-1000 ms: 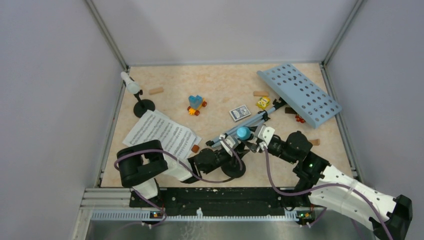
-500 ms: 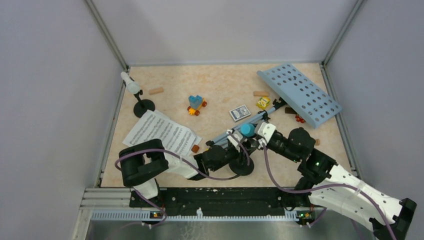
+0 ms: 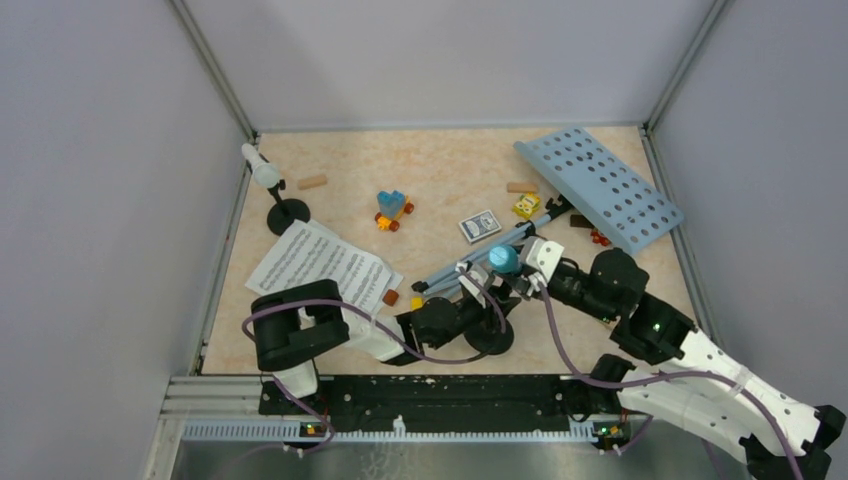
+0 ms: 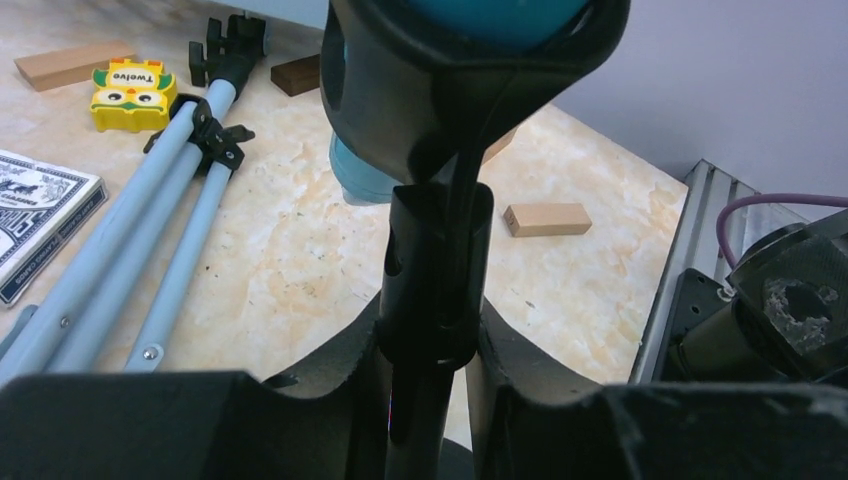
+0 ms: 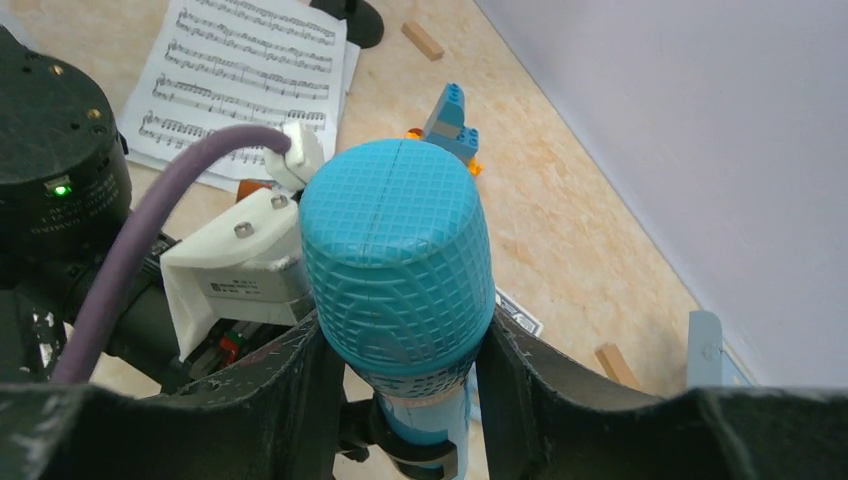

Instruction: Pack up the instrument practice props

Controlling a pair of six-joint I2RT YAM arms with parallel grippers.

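The blue microphone (image 5: 395, 260) looks like light, rigid plastic, and its ribbed head is the safest place to grip. It stands in a black holder (image 4: 435, 250) at lower centre of the top view. The right claw (image 5: 400, 345) pinches that head, its arm reaching in from the lower right. The left claw (image 4: 425, 350) clamps the holder's stem, its arm stretched low.

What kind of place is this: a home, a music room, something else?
Probably a robot test cell: plain grey walls in metal framing enclose a beige table, the left arm and right arm are bolted at its near edge, and sheet music and a toy car lie about.
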